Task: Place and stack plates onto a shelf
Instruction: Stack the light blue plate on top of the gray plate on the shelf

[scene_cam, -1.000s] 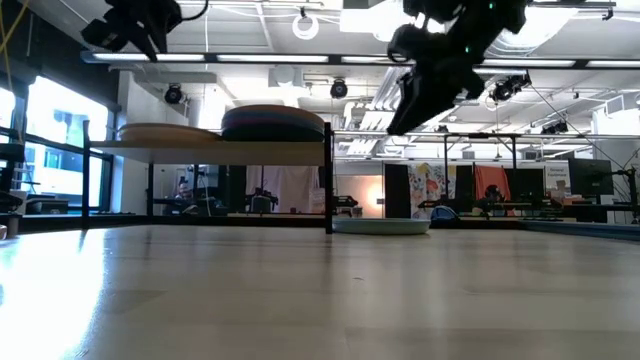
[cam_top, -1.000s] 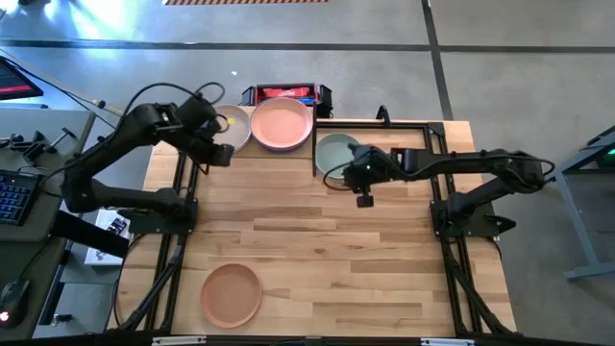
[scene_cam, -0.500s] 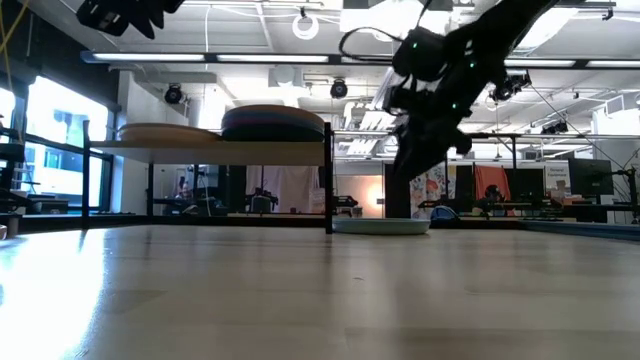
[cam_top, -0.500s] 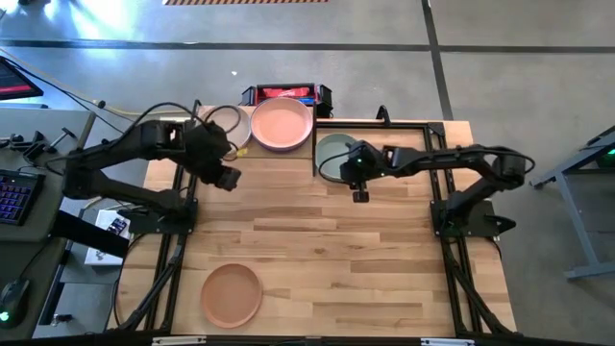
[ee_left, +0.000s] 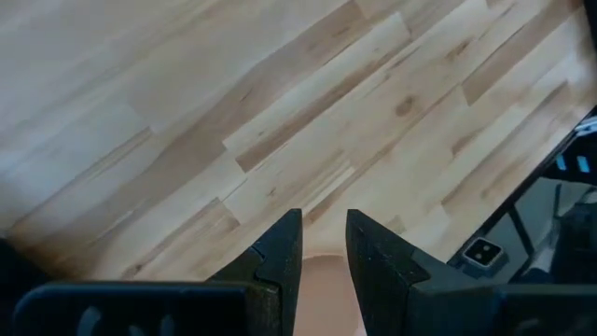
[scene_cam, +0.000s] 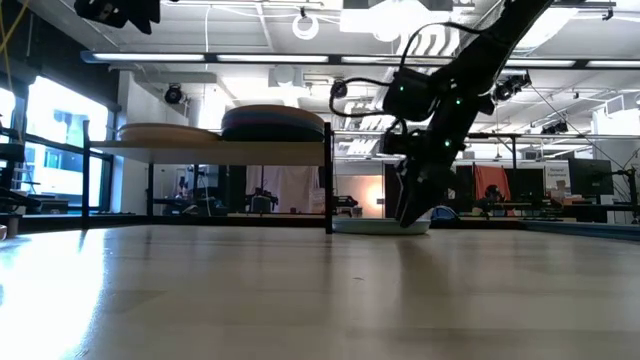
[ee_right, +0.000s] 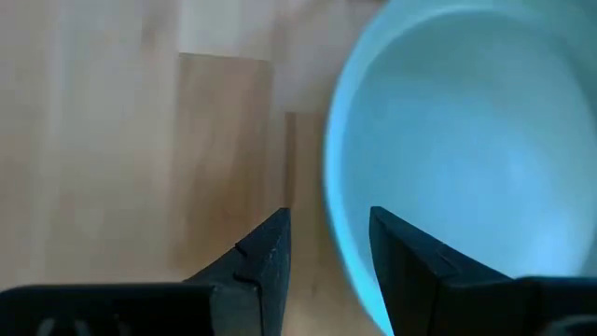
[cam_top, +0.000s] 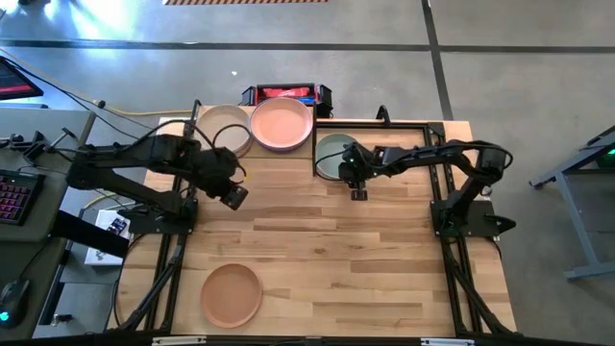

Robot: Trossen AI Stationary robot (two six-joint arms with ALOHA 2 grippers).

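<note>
A pale grey-green plate [cam_top: 332, 154] [ee_right: 448, 140] lies flat on the table, right of the shelf [scene_cam: 200, 146]. My right gripper [cam_top: 357, 192] [scene_cam: 408, 218] [ee_right: 326, 233] is open and low at this plate's near rim, one finger outside the rim and one over the inside. The shelf carries a beige plate [cam_top: 223, 130] [scene_cam: 160, 132] and a stack topped by a salmon pink plate [cam_top: 282, 125]. A terracotta brown plate [cam_top: 231, 294] lies by the near edge. My left gripper [cam_top: 233, 196] [ee_left: 322, 233] hangs narrowly open over bare table, holding nothing. My right gripper comes from above, pointing down, with its fingers either side of the grey-green plate's near rim [ee_right: 338, 201]. I cannot tell whether either finger touches the rim. The plate lies flat on the table.
A red and black object [cam_top: 283, 93] sits behind the shelf at the far edge. Black frame rails [cam_top: 384, 123] run along the table's far right part. Bare wood [cam_top: 336, 250] fills the table's middle and near right.
My left gripper has drawn back from above the shelf toward the near edge and a little to the right. My right gripper has come down from high above the table to the grey-green plate's near rim, shifting slightly left. No plate has moved.
</note>
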